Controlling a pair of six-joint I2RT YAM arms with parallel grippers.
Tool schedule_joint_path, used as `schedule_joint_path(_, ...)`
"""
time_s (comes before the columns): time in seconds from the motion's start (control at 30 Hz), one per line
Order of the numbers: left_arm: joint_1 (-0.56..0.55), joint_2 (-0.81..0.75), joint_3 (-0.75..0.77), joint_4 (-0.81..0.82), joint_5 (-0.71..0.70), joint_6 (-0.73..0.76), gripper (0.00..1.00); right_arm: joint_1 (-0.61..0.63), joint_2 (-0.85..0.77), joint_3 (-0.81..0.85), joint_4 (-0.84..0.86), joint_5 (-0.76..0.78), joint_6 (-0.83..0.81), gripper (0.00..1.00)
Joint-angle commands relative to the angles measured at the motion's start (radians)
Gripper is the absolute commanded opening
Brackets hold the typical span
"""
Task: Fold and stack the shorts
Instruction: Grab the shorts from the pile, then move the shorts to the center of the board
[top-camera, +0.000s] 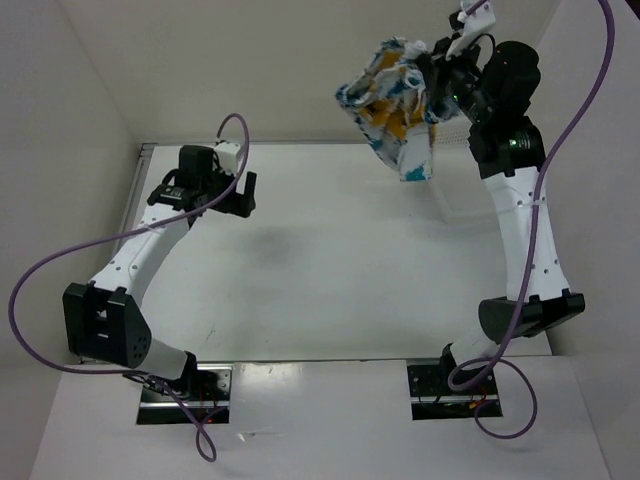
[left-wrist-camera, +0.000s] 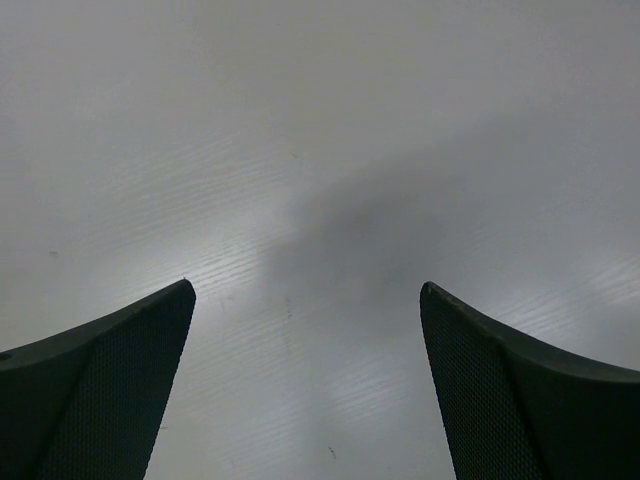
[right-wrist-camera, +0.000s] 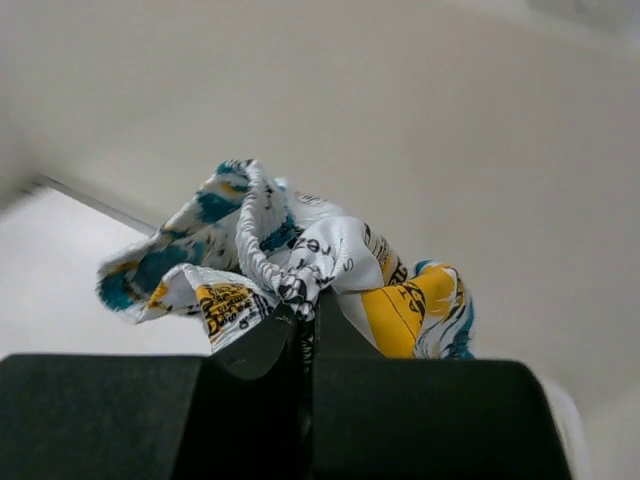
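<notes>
The shorts (top-camera: 395, 105) are a bunched white cloth with teal, yellow-orange and black print, hanging in the air above the far right part of the table. My right gripper (top-camera: 437, 78) is shut on them, lifted high; in the right wrist view the jaws pinch a gathered fold of the shorts (right-wrist-camera: 300, 265) at the fingertips (right-wrist-camera: 306, 300). My left gripper (top-camera: 236, 195) is open and empty, low over the far left of the table; the left wrist view shows its two fingers (left-wrist-camera: 120, 370) spread wide over bare tabletop.
The white table (top-camera: 330, 270) has walls on the left, back and right. Purple cables (top-camera: 60, 270) loop from both arms. A pale object edge (top-camera: 465, 205) shows by the right arm at the table's right side.
</notes>
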Motion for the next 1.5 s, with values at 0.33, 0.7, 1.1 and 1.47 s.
schedule_joint_path(0.33, 0.204, -0.186, -0.087, 0.095, -0.17, 0.003, 1.0, 0.156, 0.006, -0.187, 0.011, -0.206, 0.186, 0.34)
schedule_joint_path(0.7, 0.084, -0.161, -0.26, 0.06, -0.188, 0.003, 1.0, 0.216, -0.003, -0.478, -0.036, -0.019, -0.127, 0.88)
schedule_joint_path(1.1, 0.038, -0.018, -0.303, 0.146, -0.275, 0.003, 1.0, 0.693, -0.005, -0.884, 0.015, 0.13, -0.477, 0.88)
schedule_joint_path(1.47, 0.059, -0.018, -0.342, 0.203, -0.326, 0.003, 1.0, 0.738, 0.194, -0.94, 0.324, 0.195, -0.401, 0.72)
